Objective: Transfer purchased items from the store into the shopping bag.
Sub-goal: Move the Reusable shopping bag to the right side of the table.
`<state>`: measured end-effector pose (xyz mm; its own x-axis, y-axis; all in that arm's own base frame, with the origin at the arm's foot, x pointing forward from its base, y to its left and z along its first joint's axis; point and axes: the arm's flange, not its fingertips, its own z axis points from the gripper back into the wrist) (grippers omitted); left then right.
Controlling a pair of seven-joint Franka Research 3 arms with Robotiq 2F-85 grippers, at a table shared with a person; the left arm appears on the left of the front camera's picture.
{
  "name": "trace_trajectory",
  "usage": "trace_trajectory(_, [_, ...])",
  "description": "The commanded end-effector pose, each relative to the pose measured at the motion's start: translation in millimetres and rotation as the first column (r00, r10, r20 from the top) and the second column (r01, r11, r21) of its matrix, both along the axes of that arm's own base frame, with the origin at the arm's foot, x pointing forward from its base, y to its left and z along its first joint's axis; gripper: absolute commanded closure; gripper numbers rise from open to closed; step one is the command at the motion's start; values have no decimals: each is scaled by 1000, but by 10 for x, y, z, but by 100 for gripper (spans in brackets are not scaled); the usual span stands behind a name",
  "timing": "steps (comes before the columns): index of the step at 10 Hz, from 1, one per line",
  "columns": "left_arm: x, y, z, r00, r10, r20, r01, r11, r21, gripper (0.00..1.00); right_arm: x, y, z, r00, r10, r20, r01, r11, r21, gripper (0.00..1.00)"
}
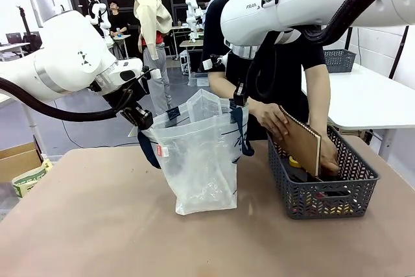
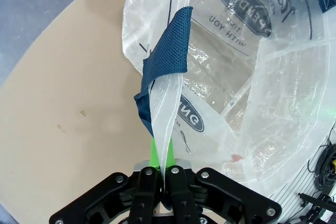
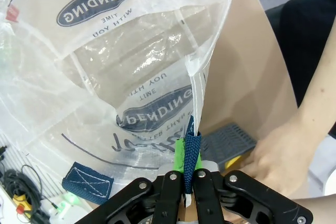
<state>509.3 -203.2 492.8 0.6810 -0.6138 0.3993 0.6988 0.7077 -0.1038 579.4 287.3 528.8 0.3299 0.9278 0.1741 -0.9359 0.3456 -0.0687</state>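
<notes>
The clear shopping bag [image 1: 201, 154] stands upright mid-table, its mouth held apart by both grippers. My left gripper [image 1: 140, 119] is shut on the bag's left rim; in the left wrist view it [image 2: 160, 153] pinches the rim and a navy strap [image 2: 168, 45]. My right gripper [image 1: 238, 99] is shut on the right rim [image 3: 190, 153] and strap. To the bag's right is the store, a dark grey basket [image 1: 321, 189]. A person's hands [image 1: 269, 118] tilt a flat tan-brown item [image 1: 301, 141] in it. Small dark and yellow items [image 1: 295, 160] lie inside.
A second grey basket [image 1: 339, 60] sits on a white table [image 1: 369, 98] at the back right. A cardboard box [image 1: 16, 160] stands on the floor at the left. The brown table [image 1: 97, 225] is bare in front of the bag.
</notes>
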Motion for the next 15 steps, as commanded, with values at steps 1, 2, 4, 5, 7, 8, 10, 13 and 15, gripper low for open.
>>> trace_trajectory(1, [1,2,-1,1000,-8,4,8,1000,0,100,-3,5,-3,1000,0,-1,0,1000,2,100])
trace_trajectory(2, [1,2,-1,1000,-8,4,8,1000,0,100,-3,5,-3,1000,0,-1,0,1000,2,100])
trace_trajectory(4, [1,2,-1,1000,-8,4,8,1000,0,100,-3,5,-3,1000,0,-1,0,1000,2,100])
trace_trajectory(5, [1,2,-1,1000,-8,4,8,1000,0,100,0,0,0,1000,0,0,0,1000,0,100])
trace_trajectory(7, [-3,-1,-2,1000,-9,4,9,1000,4,100,12,-8,42,1000,2,6,-2,1000,17,100])
trace_trajectory(8, [-6,-3,-10,1000,-17,7,17,1000,6,100,16,-2,54,1000,2,9,-3,1000,18,100])
trace_trajectory(10, [2,-2,-24,1000,-22,7,21,1000,17,100,25,7,76,1000,0,15,0,1000,20,100])
trace_trajectory(13, [17,8,-34,1000,-17,4,17,999,39,100,49,5,73,1000,-9,15,9,1000,18,100])
trace_trajectory(15, [16,28,-30,1000,-11,4,10,999,38,100,60,2,59,1000,-12,12,12,1000,14,100])
